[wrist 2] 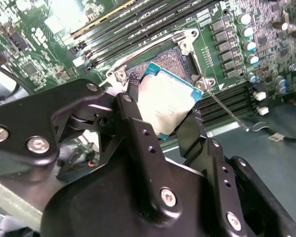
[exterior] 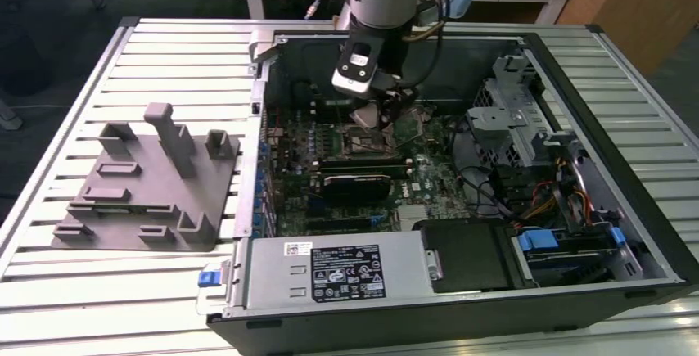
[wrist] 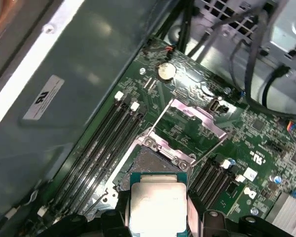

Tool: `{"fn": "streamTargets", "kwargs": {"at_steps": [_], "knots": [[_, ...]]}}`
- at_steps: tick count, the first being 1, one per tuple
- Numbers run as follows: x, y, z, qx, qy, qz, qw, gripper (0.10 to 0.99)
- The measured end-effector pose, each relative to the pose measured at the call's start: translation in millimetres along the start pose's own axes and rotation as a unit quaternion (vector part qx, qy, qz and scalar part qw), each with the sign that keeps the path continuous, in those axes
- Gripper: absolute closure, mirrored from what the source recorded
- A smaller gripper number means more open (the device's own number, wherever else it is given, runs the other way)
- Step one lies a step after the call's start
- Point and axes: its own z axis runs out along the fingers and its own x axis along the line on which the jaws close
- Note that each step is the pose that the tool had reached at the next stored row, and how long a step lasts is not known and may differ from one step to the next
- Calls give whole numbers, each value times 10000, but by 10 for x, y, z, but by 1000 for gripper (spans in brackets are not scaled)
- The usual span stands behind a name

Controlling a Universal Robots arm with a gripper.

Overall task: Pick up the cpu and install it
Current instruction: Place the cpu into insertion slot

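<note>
The cpu [wrist 2: 165, 101], a small square chip with a silvery top and green edge, is clamped between my gripper's [wrist 2: 163, 112] two black fingers [wrist 2: 134, 98]. It hangs tilted just above the open motherboard socket [wrist 2: 171, 60], apart from it. In the first wrist view the cpu [wrist: 158, 205] sits just short of the bare socket [wrist: 155, 160], whose metal load plate [wrist: 195, 121] is swung open. In the exterior view my gripper [exterior: 377, 116] reaches down into the open computer case over the socket [exterior: 366, 139].
Memory slots [wrist: 106, 140] flank the socket. A black card is plugged into the board below it. The power supply [exterior: 327, 270], a drive cage [exterior: 513, 119] and cables [exterior: 546, 200] crowd the case. A grey fixture [exterior: 142, 184] stands on the slatted table at the exterior view's left.
</note>
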Motion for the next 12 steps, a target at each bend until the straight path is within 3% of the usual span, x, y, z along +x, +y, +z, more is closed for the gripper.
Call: {"fn": "streamTargets", "kwargs": {"at_steps": [6, 12], "knots": [[0, 0, 3, -3, -20, 407, 9992, 545], [0, 0, 5, -5, -40, 819, 9966, 545]]}}
